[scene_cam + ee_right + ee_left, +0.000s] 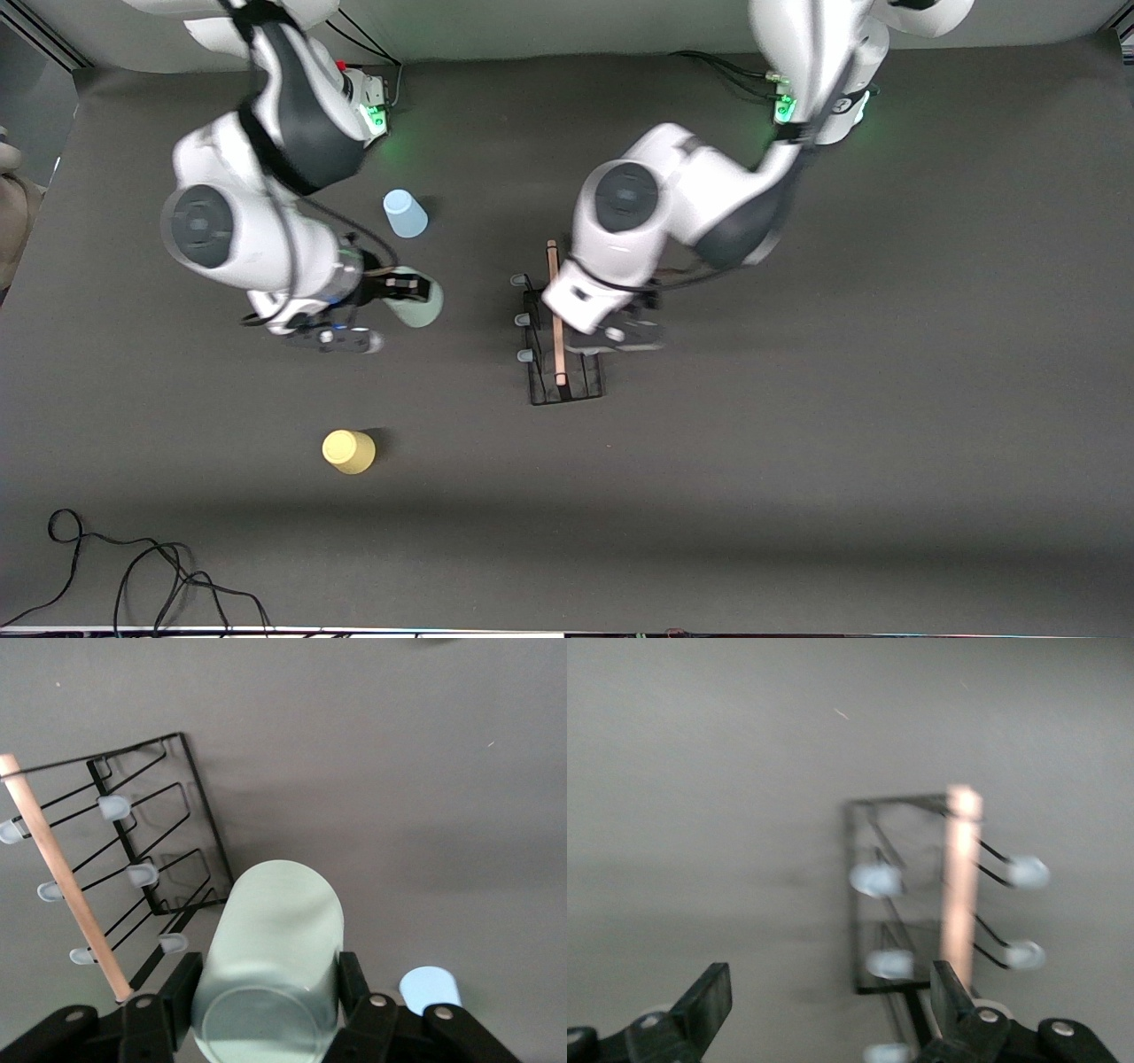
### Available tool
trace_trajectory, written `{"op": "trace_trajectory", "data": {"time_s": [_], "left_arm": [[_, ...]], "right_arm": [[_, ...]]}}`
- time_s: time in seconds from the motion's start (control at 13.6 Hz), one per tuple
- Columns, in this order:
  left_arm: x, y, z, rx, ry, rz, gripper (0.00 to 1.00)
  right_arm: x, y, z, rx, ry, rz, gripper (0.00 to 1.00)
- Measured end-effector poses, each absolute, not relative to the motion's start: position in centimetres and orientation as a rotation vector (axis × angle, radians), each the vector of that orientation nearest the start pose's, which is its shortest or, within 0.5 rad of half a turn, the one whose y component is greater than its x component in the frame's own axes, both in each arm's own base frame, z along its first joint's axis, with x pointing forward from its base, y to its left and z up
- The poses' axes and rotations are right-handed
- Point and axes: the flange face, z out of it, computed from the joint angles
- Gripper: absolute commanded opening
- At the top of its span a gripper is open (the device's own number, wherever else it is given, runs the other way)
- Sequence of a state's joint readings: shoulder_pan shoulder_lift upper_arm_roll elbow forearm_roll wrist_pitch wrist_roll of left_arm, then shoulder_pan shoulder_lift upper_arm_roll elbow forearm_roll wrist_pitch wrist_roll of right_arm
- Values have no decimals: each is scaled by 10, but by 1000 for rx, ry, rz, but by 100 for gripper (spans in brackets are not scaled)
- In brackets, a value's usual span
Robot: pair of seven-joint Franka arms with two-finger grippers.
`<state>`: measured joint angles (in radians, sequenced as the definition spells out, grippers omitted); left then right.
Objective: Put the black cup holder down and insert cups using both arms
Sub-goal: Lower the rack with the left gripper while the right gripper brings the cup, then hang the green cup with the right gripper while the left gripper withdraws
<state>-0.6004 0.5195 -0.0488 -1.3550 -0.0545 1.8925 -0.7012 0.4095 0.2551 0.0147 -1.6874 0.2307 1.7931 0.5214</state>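
Front view: my right gripper (416, 297) clamps the pale mint green plastic tumbler (422, 304), lifted over the dark table (797, 443). At its 3 o'clock the small black wire rack with a wooden rod handle (558, 341) stands on the table, my left gripper (611, 335) over it. The light blue plastic tumbler (405, 213) sits at 12 o'clock, the yellow plastic tumbler (348, 451) at 7.

Left wrist view: my fingers (704, 1005) gape wide, empty, above the rack (921, 904).

Right wrist view: both pads squeeze the mint tumbler (270, 961); the rack (133, 868) lies apart.

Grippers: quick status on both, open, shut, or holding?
Left gripper: open, empty, over the black cup holder.
Right gripper: shut on the mint green cup, toward the right arm's end of the table.
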Motion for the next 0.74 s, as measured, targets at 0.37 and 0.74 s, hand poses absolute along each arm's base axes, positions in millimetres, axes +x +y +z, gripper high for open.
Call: {"op": "trace_trajectory", "data": {"time_s": [0.37,0.74], "left_arm": [[601,-258,470,-3203,-26,125,100],[605,-88,513,-3213,111,200,100]], "right_arm": [[519,375,408,-2986,334,299,24],[488,418,365,-3029,292,355,24]]}}
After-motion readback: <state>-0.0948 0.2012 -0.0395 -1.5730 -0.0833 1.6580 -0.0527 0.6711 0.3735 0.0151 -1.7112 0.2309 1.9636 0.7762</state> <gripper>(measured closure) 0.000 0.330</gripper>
